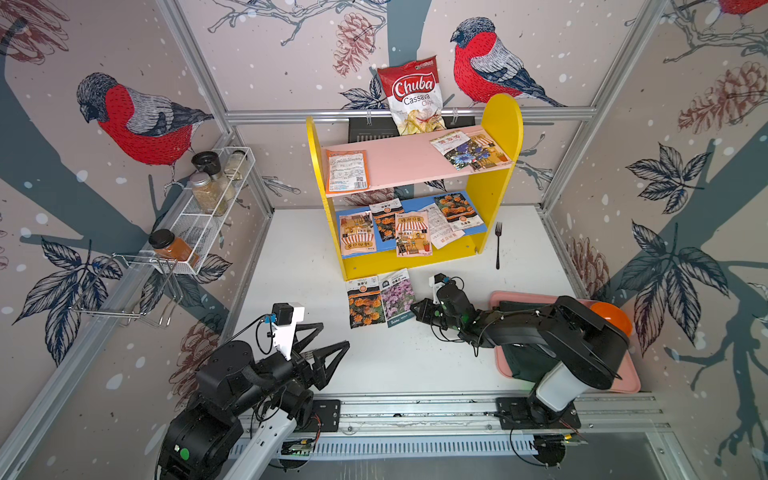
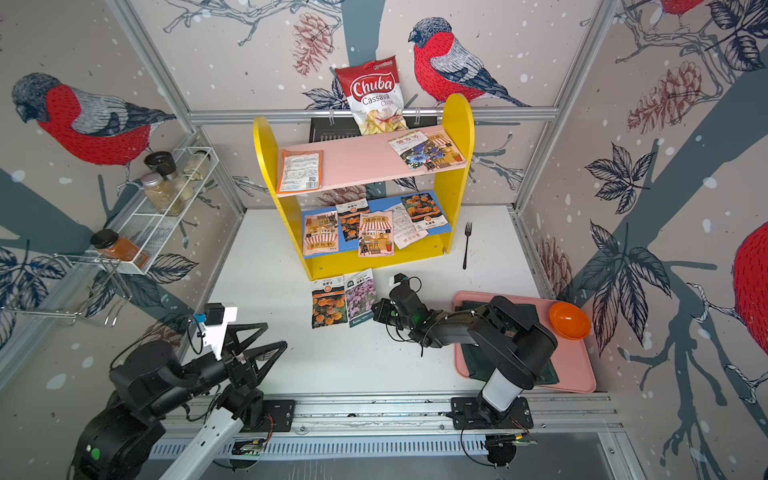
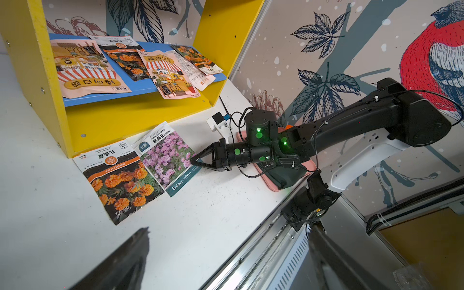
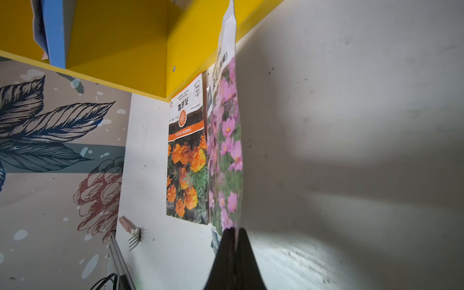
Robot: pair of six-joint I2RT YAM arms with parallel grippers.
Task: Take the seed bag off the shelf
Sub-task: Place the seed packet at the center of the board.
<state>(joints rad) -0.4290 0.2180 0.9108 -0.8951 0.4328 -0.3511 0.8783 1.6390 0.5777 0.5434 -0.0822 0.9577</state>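
Left pincer (image 1: 334,334) spread, idle; right pincer (image 1: 412,309) pinching the edge of the pink-flower seed bag (image 1: 397,297), lying on the counter (image 1: 395,365) beside a marigold bag (image 1: 365,303) just before the shelf (image 1: 500,124): set-down step, likely; next, release cleanly and back off without dragging it.

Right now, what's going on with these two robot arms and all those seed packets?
The right gripper is shut on the edge of the pink-flower seed bag. That bag lies on the white table just in front of the yellow shelf, beside a marigold seed bag. The left gripper is open and empty, hovering over the table near its own base. More seed bags lie on the shelf's blue lower board and pink upper board.
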